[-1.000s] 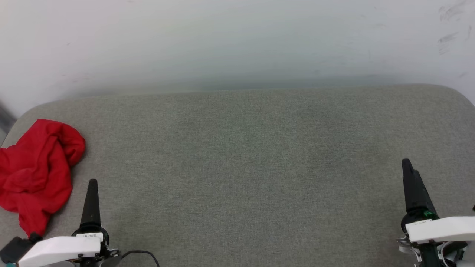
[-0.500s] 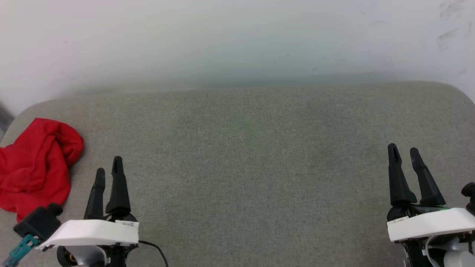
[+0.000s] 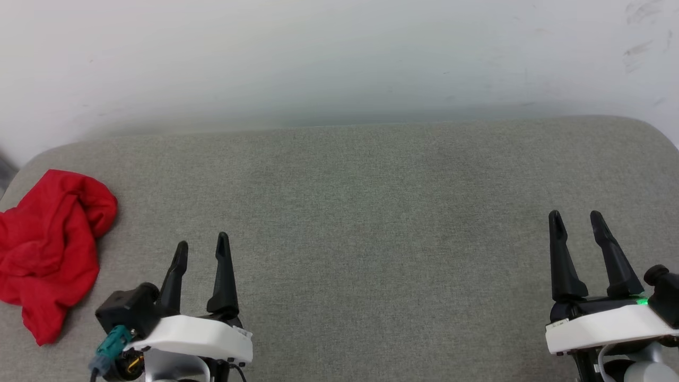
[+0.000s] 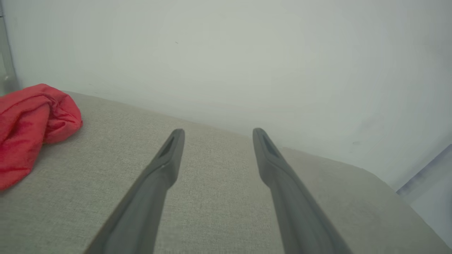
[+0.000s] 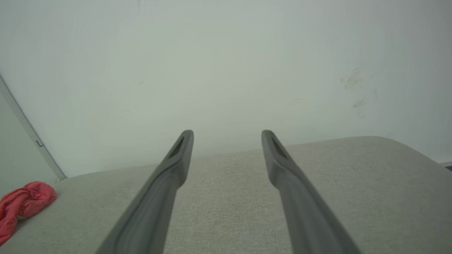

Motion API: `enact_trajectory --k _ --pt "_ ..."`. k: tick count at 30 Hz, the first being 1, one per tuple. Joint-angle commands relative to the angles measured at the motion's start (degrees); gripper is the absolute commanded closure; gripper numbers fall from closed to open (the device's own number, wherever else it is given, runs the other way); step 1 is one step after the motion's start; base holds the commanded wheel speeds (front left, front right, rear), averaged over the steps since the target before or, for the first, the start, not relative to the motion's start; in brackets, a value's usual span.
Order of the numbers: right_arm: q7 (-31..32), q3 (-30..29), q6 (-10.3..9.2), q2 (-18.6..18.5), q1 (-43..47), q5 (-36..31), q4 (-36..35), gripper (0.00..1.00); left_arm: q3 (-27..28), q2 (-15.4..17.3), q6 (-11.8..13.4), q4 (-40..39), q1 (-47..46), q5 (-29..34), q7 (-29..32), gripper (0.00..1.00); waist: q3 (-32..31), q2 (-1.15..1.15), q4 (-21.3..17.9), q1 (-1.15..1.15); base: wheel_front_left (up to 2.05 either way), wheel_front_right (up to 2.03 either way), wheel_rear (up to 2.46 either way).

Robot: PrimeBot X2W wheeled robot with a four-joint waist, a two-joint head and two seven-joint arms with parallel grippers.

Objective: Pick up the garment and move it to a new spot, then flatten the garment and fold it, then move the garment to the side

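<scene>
Facing a grey fabric surface (image 3: 371, 212), you had nothing gripped.
Your left gripper (image 3: 201, 245) and right gripper (image 3: 575, 217) each had fingers spread wide; the crumpled red garment (image 3: 50, 249) lay at the surface's left edge, near the left gripper but apart from it.

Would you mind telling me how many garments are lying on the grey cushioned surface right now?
1. The red garment lies crumpled at the left end of the grey surface, left of the left claw. Its folds could hide a second piece.
</scene>
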Motion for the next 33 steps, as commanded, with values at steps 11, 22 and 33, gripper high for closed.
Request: enact_trajectory --k 11,22,33 --pt "-2.0 0.5 0.00 0.0 0.3 -10.3 -1.8 0.00 -8.2 4.7 7.7 1.4 -1.3 5.4 -2.1 0.00 0.2 0.00 0.0 0.00 0.00 0.00 0.00" --pt "-3.5 0.7 0.00 0.0 0.7 -16.8 -2.7 0.00 -9.6 4.5 8.4 1.2 -0.7 7.9 -3.6 0.00 0.2 0.00 0.1 0.00 0.00 0.00 0.00" --pt "-4.8 -0.8 -0.01 0.0 1.7 -9.8 -1.1 0.00 -0.1 -1.7 -3.9 -0.3 2.9 8.6 -5.0 0.00 0.3 0.00 -0.1 0.00 0.00 0.00 0.00"
